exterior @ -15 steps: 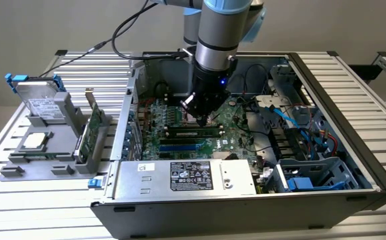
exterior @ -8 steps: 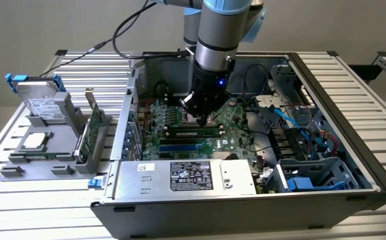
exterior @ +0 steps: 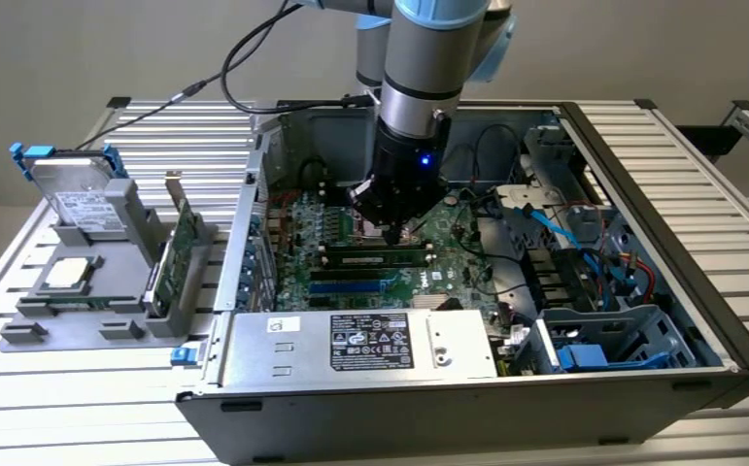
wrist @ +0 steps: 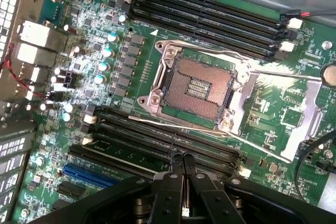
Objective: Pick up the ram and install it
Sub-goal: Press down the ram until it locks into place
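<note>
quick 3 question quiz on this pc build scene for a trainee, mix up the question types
1. True or false: the gripper is shut with nothing between its fingers.
2. The ram is: A) on the grey holder, B) at the memory slots of the motherboard, just below the gripper, C) on the power supply.
3. Fill in: the hard drive with blue rails stands outside the case, on the exterior view's ____.
Key: 1 true; 2 B; 3 left.

Glossy green board (wrist: 294,114); shiny bare-metal socket frame (wrist: 173,61); matt black plastic slots (wrist: 210,24); dull grey metal case (exterior: 660,194).
</note>
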Tool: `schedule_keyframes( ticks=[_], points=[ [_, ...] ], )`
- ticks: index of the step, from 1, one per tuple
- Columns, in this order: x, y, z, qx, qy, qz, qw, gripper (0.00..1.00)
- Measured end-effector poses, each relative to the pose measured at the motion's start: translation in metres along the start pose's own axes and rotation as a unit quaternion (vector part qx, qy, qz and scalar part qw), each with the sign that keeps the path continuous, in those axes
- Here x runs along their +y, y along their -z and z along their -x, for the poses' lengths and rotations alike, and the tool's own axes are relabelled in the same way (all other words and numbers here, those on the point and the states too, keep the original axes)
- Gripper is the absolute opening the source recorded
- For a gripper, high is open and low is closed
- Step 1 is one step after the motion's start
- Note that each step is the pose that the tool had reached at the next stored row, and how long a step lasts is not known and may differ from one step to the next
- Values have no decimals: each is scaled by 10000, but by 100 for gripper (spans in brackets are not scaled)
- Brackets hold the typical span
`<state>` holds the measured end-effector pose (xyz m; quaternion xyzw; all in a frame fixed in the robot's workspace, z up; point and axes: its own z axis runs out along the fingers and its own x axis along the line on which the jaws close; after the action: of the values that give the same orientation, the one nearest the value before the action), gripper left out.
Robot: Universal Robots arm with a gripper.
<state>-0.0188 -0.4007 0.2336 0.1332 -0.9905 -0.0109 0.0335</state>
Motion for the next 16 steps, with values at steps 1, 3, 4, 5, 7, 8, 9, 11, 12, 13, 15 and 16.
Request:
schedule_keyframes(
  ticks=[1,3,4,5,7,8,9,11,12,13,15,16],
  points=[
    [0,0,0,-1,-65,3,10000,10],
    [0,0,0,-5,-194,9,9998,10],
    [0,0,0,-7,-261,12,9997,10],
    [0,0,0,-8,-327,15,9995,10],
    [0,0,0,-11,-454,20,9990,10],
    [0,0,0,-13,-524,24,9986,10],
    [0,0,0,-15,-586,27,9983,10],
    [0,0,0,-19,-721,34,9974,10],
    [0,0,0,-20,-782,37,9969,10],
    [0,0,0,-22,-850,42,9964,10],
    [0,0,0,-26,-983,50,9951,10],
    [0,0,0,-28,-1052,54,9944,10]
  ],
)
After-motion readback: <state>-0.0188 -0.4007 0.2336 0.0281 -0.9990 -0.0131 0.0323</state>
